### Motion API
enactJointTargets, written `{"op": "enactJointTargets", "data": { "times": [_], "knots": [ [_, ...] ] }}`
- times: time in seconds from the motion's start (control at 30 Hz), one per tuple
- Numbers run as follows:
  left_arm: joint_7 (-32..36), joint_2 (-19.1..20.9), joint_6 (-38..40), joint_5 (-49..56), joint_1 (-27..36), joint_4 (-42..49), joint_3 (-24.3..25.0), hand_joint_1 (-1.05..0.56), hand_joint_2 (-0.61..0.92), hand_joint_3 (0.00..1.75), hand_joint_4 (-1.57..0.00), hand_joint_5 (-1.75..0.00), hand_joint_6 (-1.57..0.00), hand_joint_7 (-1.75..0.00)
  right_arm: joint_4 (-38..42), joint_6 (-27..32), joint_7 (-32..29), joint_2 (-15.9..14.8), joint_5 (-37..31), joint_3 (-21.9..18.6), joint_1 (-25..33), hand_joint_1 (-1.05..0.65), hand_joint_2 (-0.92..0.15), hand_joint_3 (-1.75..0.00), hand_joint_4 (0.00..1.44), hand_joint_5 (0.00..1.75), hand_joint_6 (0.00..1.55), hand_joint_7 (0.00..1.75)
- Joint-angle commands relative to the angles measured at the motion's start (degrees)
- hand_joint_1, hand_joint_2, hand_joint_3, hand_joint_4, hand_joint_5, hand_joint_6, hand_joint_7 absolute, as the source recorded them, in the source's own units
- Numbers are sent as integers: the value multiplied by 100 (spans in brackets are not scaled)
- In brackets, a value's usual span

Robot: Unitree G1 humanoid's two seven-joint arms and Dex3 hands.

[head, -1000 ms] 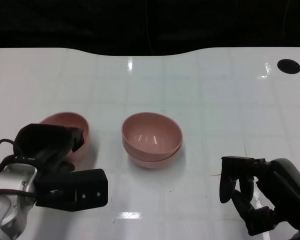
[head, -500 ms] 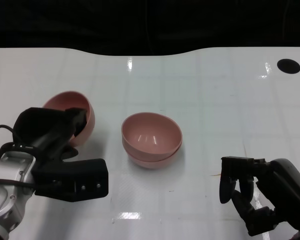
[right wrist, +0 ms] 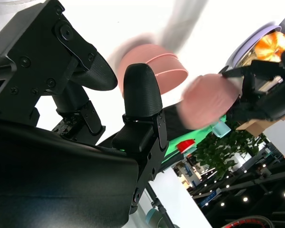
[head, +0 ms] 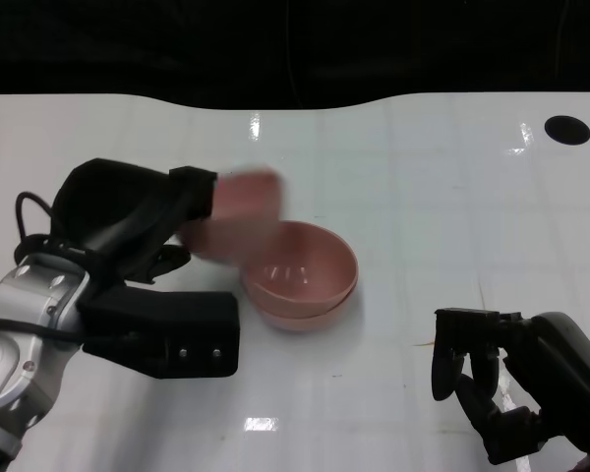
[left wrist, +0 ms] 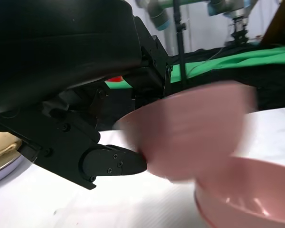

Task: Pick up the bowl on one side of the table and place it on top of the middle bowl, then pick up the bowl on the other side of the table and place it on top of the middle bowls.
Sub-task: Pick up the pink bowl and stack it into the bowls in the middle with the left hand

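White table [head: 423,197] carries stacked middle bowls [head: 310,280] at centre. Left hand [head: 143,221] grips pink bowl [head: 238,218], blurred, lifted clear of table, just beside stack's left rim, partly overlapping it. Right hand [head: 487,379] low at near right, fingers closed, holding nothing, well apart from bowls.

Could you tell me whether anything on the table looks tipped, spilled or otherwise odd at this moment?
Nothing is spilled or broken. The only oddity is the pink bowl held by the left hand: it is tilted and motion-blurred, in the air beside the stacked middle bowls. The right hand holds nothing.
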Motion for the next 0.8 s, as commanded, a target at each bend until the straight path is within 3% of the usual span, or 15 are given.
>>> {"op": "enactJointTargets", "data": {
  "times": [0.03,0.33,0.37,0.43,0.6,0.67,0.8],
  "knots": [
    [-159,62,-188,-49,-234,-127,-23,-28,73,62,-88,-175,-67,-166,-3,0,-4,-26,-4,-43,16,-7,-16,-162,96,175,78,158],
    [-164,-125,-739,-45,-606,207,-275,-24,67,61,-87,-175,-70,-168,5,-8,-9,-18,-10,-26,17,-8,-17,-161,95,175,78,159],
    [-127,-159,-794,-15,-659,281,-313,-26,65,62,-88,-175,-80,-141,3,-14,-15,-19,-15,-28,20,-8,-17,-161,95,175,78,159],
    [-46,-231,-872,63,-753,416,-385,-28,63,64,-88,-175,-88,-121,11,-31,-28,-22,-24,-32,21,-7,-17,-161,95,175,78,158],
    [238,-379,-969,216,-893,665,-496,-28,62,61,-89,-175,-93,-105,-2,-12,-7,-21,-15,-29,22,-7,-17,-162,95,175,78,158],
    [291,-408,-965,286,-934,741,-533,-27,62,54,-89,-175,-100,-86,-4,-6,6,-18,3,-26,22,-7,-17,-162,95,175,78,158],
    [427,-436,-1003,445,-1029,995,-639,-28,66,47,-90,-175,-107,-66,10,-23,-4,-17,4,-26,14,-7,-17,-162,95,175,78,159]
  ]
}}
